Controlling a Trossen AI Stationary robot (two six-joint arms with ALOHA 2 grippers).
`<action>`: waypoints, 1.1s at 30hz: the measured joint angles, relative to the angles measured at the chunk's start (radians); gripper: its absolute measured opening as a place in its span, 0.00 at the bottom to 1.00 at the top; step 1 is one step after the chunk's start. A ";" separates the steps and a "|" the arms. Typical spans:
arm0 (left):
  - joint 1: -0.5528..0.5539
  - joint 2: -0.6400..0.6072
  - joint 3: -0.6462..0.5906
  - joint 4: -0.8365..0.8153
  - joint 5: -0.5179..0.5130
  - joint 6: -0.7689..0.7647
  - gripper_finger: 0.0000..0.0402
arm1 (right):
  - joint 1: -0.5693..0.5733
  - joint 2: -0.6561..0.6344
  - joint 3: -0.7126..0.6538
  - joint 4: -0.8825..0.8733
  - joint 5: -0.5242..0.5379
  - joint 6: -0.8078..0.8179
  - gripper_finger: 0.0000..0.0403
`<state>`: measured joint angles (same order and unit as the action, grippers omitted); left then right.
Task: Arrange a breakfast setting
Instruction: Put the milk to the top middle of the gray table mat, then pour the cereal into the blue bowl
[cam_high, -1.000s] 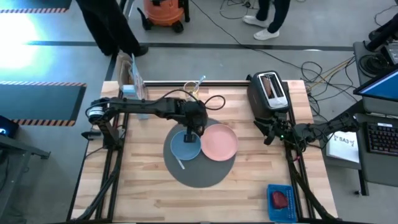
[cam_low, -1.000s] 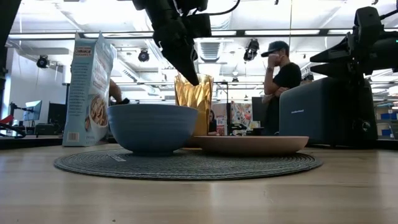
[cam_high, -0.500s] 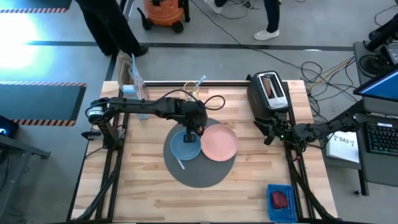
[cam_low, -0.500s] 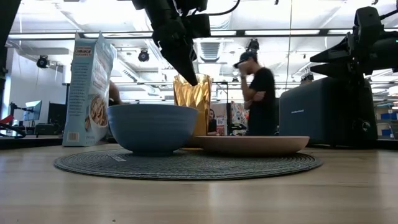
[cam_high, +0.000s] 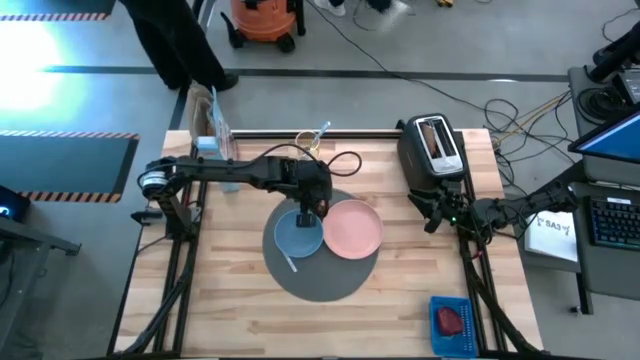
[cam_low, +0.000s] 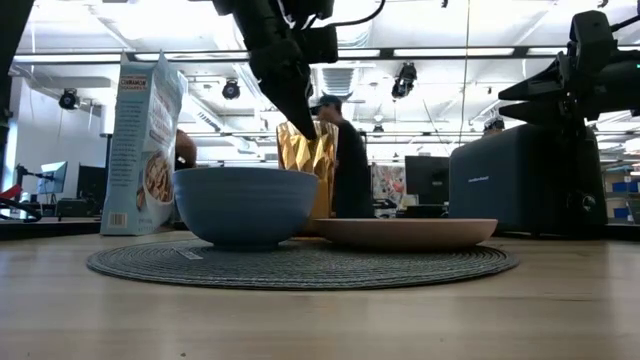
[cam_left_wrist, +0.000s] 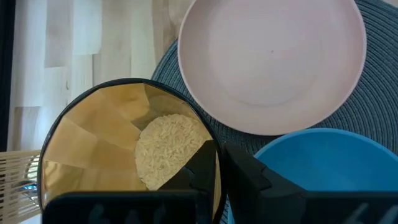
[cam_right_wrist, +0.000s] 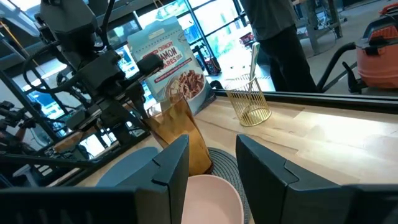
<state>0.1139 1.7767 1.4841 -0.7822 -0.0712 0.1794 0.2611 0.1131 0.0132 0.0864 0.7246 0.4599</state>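
One blue bowl (cam_high: 297, 236) and one pink plate (cam_high: 352, 228) share one grey mat (cam_high: 330, 278); left pincer (cam_left_wrist: 219, 163) grasps one amber tumbler (cam_left_wrist: 124, 140).

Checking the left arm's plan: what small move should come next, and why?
Probably lift the tumbler a little and carry it over the bowl: the left gripper is shut on its rim, pale grains lie inside, and the bowl beside it looks empty.

— Where do we see our left hand (cam_high: 311, 207)?
— Stretched out over mid-tabletop, wrist angled down, fingers pinched together.
— And the right hand (cam_high: 428, 208)?
— Parked near the right edge, fingers (cam_right_wrist: 168, 165) parted.
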 joint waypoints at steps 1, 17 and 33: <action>0.000 0.000 0.000 0.000 -0.001 -0.004 0.03 | 0.000 0.000 0.000 0.000 0.000 0.000 0.31; -0.001 0.000 0.000 0.008 -0.002 -0.009 0.23 | 0.000 0.000 0.000 0.000 0.000 0.000 0.31; -0.004 -0.055 0.012 0.017 0.000 -0.006 0.25 | 0.000 0.000 0.000 0.000 0.000 0.000 0.31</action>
<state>0.1101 1.7214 1.4960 -0.7651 -0.0708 0.1734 0.2611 0.1131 0.0128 0.0864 0.7246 0.4599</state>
